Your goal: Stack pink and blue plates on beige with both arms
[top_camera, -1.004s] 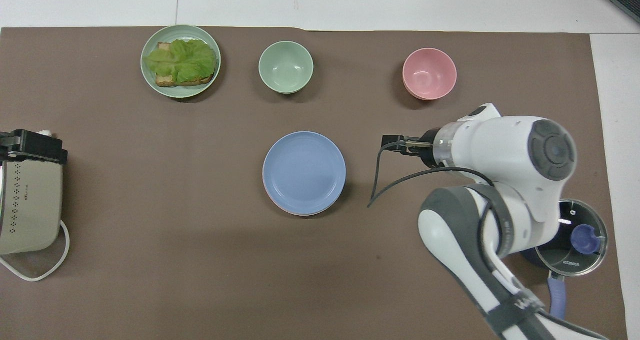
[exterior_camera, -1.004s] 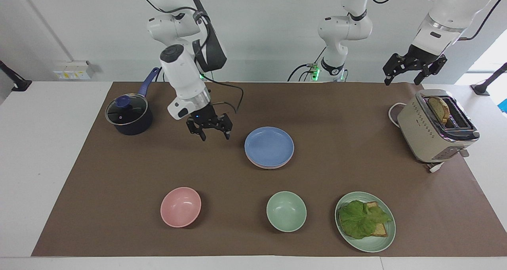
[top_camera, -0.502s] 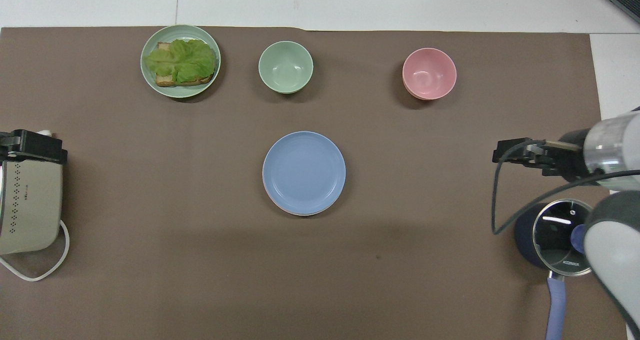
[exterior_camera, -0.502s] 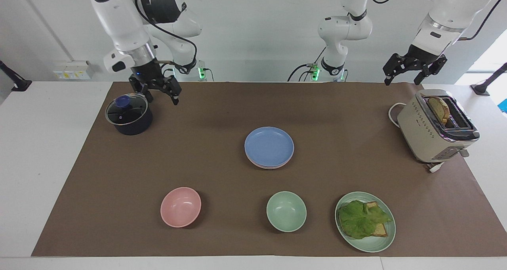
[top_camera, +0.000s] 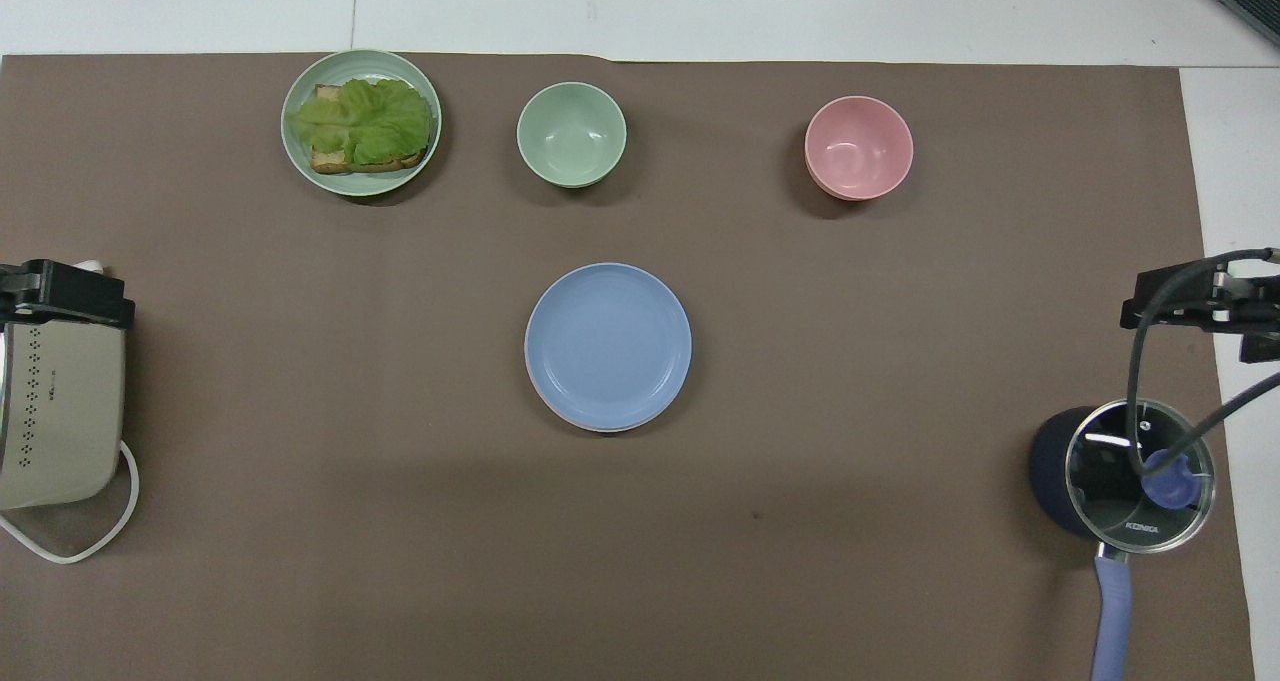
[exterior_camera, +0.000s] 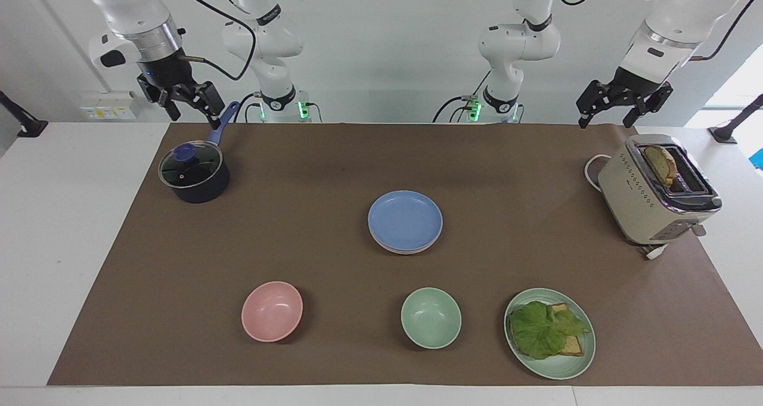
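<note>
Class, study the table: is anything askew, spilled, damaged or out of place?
Nothing stands out. The blue plate sits squarely on the stack, a pink rim showing beneath. Both bowls stand upright, the lettuce stays on its green plate, and the pot's lid is seated. No spills.

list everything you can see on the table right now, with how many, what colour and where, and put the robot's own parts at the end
blue plate: one, medium blue, top of the stack at the middle of the mat.
pink plate: one, pale pink, only its rim shows under the blue plate; nothing below it can be made out.
pink bowl: one, pink, farther from the robots, toward the right arm's end.
green bowl: one, pale green, beside the pink bowl.
green plate: one, pale green, holding lettuce on bread, toward the left arm's end.
saucepan: one, dark blue with glass lid, right arm's end.
toaster: one, cream, bread in a slot, left arm's end.
right gripper: black, open, raised near the saucepan.
left gripper: black, open, waiting, raised near the toaster.
</note>
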